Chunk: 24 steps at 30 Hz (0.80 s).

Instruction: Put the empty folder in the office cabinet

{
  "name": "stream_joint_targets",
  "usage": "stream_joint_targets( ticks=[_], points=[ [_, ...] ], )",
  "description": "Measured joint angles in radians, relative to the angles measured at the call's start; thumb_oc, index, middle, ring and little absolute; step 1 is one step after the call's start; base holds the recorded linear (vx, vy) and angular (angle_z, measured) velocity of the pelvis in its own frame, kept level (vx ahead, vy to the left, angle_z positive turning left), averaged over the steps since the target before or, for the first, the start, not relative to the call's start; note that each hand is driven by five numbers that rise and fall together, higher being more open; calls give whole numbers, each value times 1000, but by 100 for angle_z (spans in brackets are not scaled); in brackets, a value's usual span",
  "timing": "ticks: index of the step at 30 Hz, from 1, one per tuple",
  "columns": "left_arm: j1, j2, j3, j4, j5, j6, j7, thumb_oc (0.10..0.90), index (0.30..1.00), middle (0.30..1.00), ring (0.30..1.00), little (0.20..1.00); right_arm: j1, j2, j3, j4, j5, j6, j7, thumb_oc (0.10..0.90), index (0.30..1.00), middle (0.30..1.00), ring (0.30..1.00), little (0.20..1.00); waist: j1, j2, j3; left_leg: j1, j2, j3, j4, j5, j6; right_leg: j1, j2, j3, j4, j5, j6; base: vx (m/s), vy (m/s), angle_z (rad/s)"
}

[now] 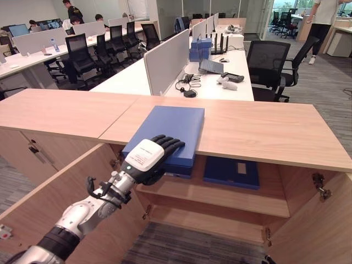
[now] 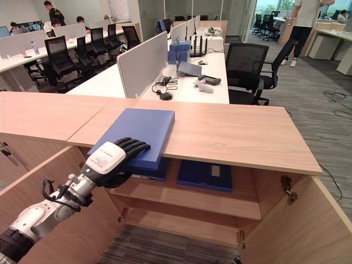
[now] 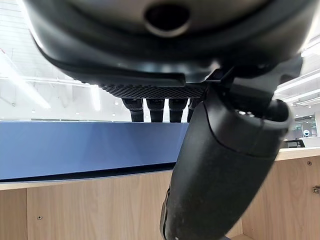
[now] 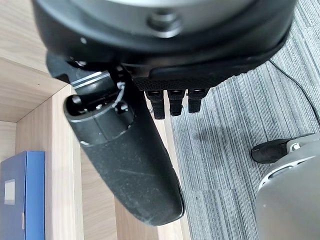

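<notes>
Left eye view: the blue folder (image 1: 168, 133) lies flat on the wooden surface (image 1: 264, 131) that tops the cabinet (image 1: 231, 201), its near end sticking out past the front edge above the open compartment. The left robot hand (image 1: 147, 159) is at that overhanging end, fingers (image 1: 168, 143) laid on top and the thumb underneath, not yet closed on the folder. On the shelf (image 1: 220, 193) just below, a second blue folder (image 1: 231, 172) lies flat towards the right. Both cabinet doors (image 1: 66, 203) stand open. The right robot hand (image 4: 150, 100) shows in the right wrist view over grey carpet (image 4: 240, 150), its fingers hanging loosely apart and holding nothing. Beyond the surface stand white desks (image 1: 220, 85) and black office chairs (image 1: 269, 66).
</notes>
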Motion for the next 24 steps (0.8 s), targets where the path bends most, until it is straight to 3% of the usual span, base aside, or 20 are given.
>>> stream_joint_targets(
  ticks=[9,20,23,24],
  points=[
    [-26,-22,7,-9,-1,2,75,400,300,300,300,300,-4,0,0,0,0,0,0,800,900,900,900,900,1,-6,-4,1,0,0,0,0,0,0,0,0,2,0,0,0,0,0],
    [-58,-23,15,-68,10,1,88,400,300,300,300,300,-7,1,1,1,38,0,0,800,900,900,900,900,3,-11,-13,0,1,0,0,0,0,0,1,1,2,-1,1,0,0,0],
    [-37,-48,42,-113,-2,-2,69,400,300,300,300,300,-7,6,1,-1,38,0,-1,800,900,900,900,900,7,-11,-13,-2,0,-1,0,0,0,0,1,1,2,0,0,0,0,0],
    [-25,-102,78,-160,-41,0,40,400,300,300,300,300,-8,11,2,-1,37,1,-1,800,900,900,900,900,11,-11,-13,-3,0,-1,0,0,0,-1,2,-1,2,-1,1,0,0,0]
  ],
)
